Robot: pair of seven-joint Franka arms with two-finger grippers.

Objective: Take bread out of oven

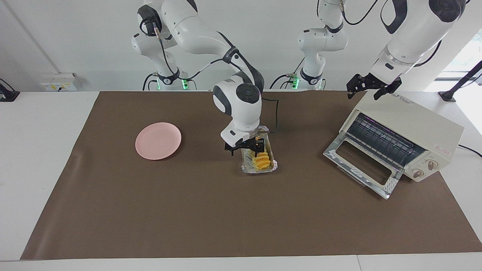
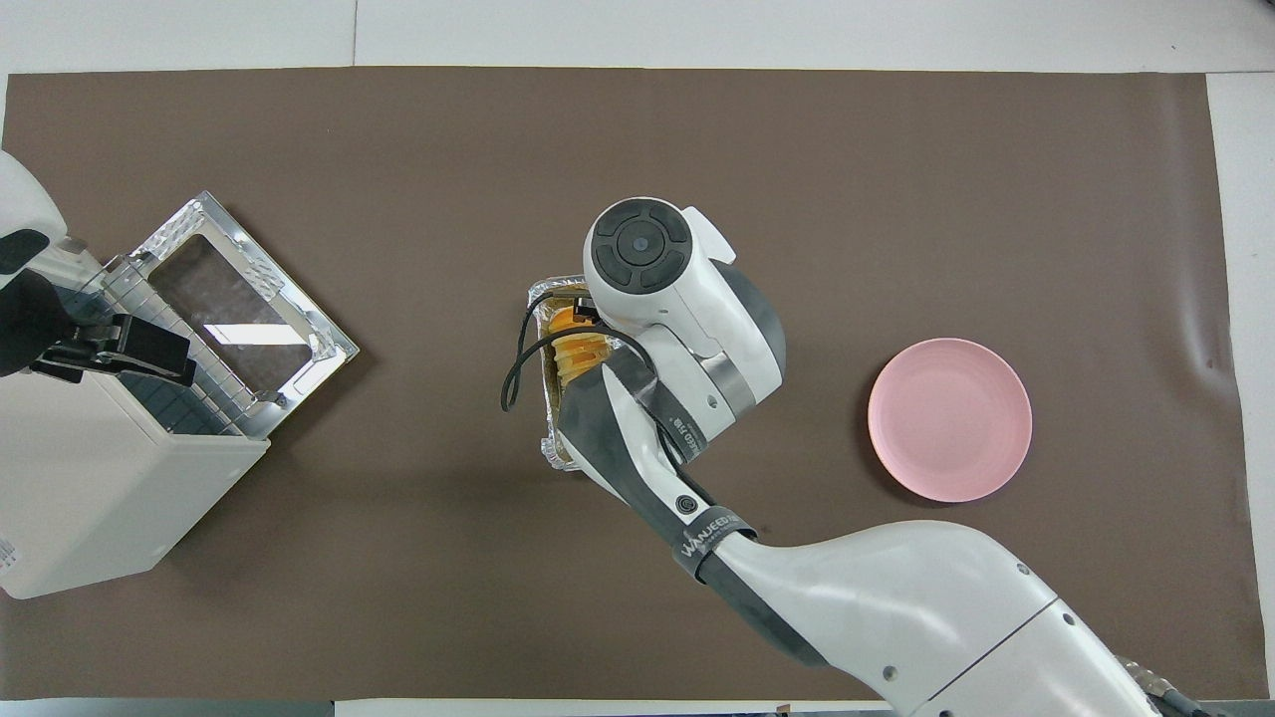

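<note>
Bread (image 1: 261, 161) lies in a foil tray (image 1: 250, 170) at centre frame of the facing view, on the brown mat (image 1: 188, 210) covering the table (image 1: 37, 150). Right end effector (image 1: 244, 148) is down over the tray's upper end, fingers spread, one of them outside the tray's side rim; contact cannot be confirmed. Oven (image 1: 421, 131) sits at right of frame, door dropped open. Left end effector (image 1: 371, 87) hangs released above the oven's top. Pink plate (image 1: 158, 140) sits at left of frame.
</note>
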